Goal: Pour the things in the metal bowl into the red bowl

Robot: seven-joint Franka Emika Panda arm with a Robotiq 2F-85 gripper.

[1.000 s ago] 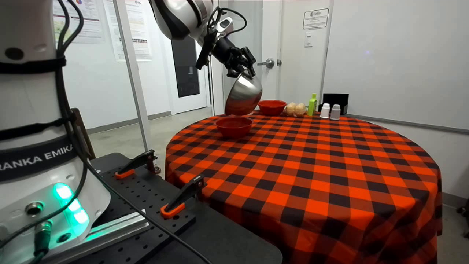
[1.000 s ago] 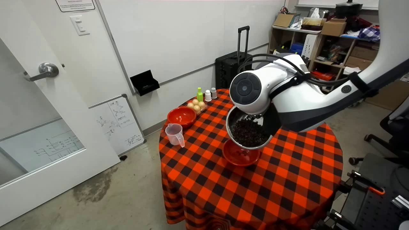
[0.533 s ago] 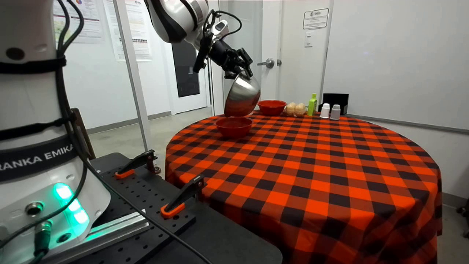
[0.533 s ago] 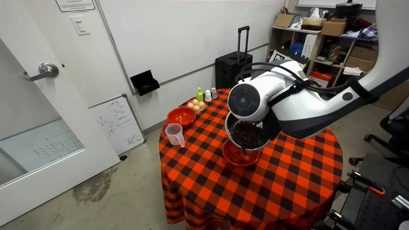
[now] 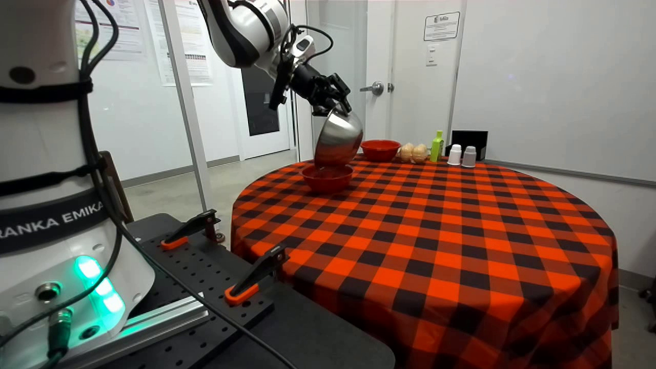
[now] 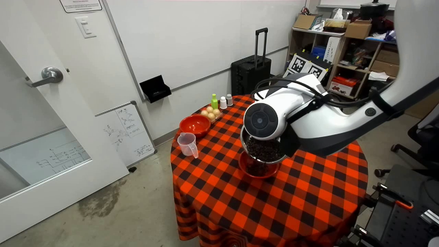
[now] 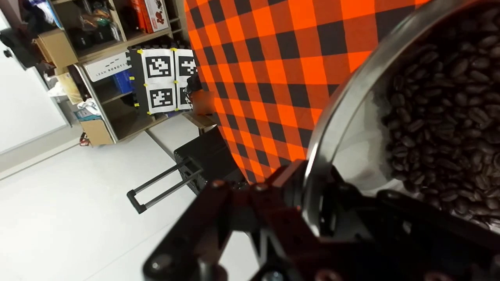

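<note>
Hanging below the gripper (image 7: 313, 185) clamped on its rim, the metal bowl (image 5: 340, 137) leans steeply, mouth turned mostly sideways, widest span slanting from grip down to lip over the red bowl (image 5: 328, 183).

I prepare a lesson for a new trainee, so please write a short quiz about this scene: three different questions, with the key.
1. What does the gripper clasp: A) clear jug, B) metal bowl, C) green bottle?
2. True or false: the metal bowl is held level.
3. In which two containers do dark beans lie?

Key:
1. B.
2. False; it is tilted.
3. In the metal bowl and in the dark red bowl below it.
</note>
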